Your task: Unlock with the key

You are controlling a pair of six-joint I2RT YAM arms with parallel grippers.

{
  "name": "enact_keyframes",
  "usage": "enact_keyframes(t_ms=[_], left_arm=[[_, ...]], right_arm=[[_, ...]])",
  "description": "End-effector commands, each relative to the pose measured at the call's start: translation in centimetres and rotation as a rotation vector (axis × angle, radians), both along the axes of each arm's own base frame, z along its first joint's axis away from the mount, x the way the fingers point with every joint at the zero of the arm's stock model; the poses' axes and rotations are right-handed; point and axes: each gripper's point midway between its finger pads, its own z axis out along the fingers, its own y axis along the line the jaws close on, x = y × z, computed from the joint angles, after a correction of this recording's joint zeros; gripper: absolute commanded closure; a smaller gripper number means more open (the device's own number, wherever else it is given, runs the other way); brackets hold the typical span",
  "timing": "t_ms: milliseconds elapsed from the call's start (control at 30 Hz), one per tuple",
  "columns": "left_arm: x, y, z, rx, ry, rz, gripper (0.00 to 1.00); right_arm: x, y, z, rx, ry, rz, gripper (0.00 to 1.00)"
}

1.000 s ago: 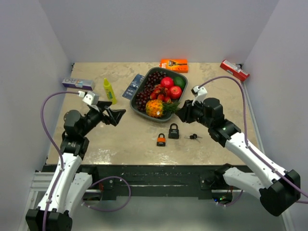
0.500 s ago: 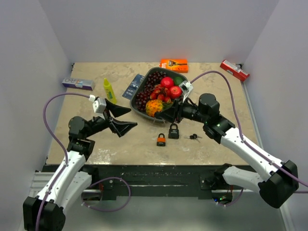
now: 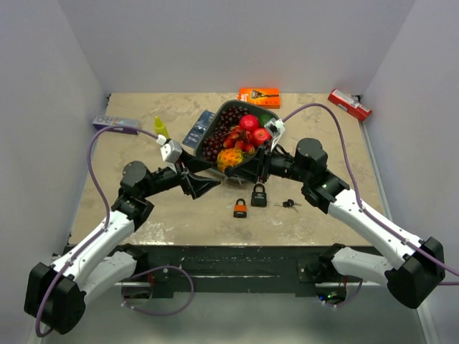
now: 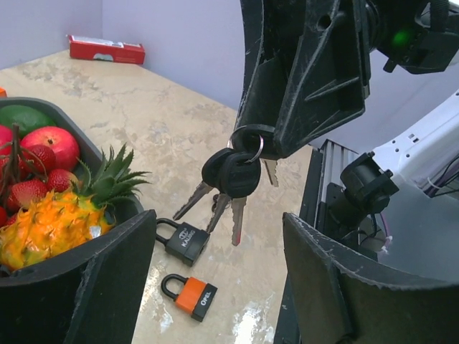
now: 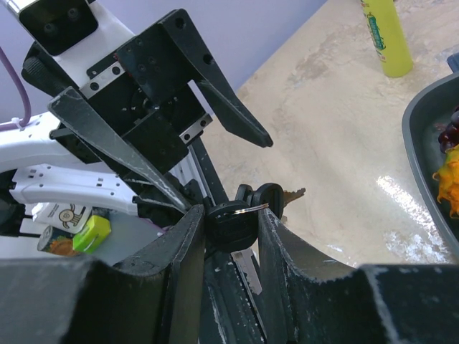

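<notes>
My right gripper [image 3: 244, 170] is shut on the black head of a key [image 5: 233, 222] on a ring with several keys. The bunch [image 4: 233, 175] hangs above the table, a little in front of my left gripper [image 3: 206, 185]. My left gripper [image 4: 215, 279] is open and empty, its fingers spread wide to the left of the bunch. A black padlock [image 3: 259, 195] and an orange padlock [image 3: 240, 208] lie flat on the table, and both show in the left wrist view, black [image 4: 183, 242] and orange [image 4: 192, 297]. A second small key set [image 3: 288, 203] lies right of the black padlock.
A dark tray [image 3: 275, 115] of fruit stands just behind the grippers. A yellow bottle [image 3: 161, 130], a blue card [image 3: 194, 128], an orange box [image 3: 259, 96], a red box [image 3: 349, 104] and a purple box [image 3: 107, 123] lie toward the back and sides.
My left arm has swung in from the left toward the centre, its gripper still open. My right gripper moved left over the table's middle and now holds nearly still with the keys.
</notes>
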Motion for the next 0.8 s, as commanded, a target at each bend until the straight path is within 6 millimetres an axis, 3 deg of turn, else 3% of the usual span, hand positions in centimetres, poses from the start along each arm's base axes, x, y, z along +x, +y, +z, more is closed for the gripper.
enact_keyframes(t_ms=[0, 400, 767], left_arm=[[0.5, -0.8, 1.6, 0.002, -0.090, 0.006, 0.25], [-0.7, -4.0, -0.4, 0.055, -0.031, -0.111, 0.27], [-0.7, -4.7, -0.8, 0.068, -0.017, -0.131, 0.58]], right_arm=[[-0.5, 0.3, 2.9, 0.053, -0.068, 0.026, 0.91], [-0.5, 0.1, 3.0, 0.051, -0.072, 0.020, 0.92], [0.2, -0.3, 2.1, 0.012, -0.051, -0.034, 0.93]])
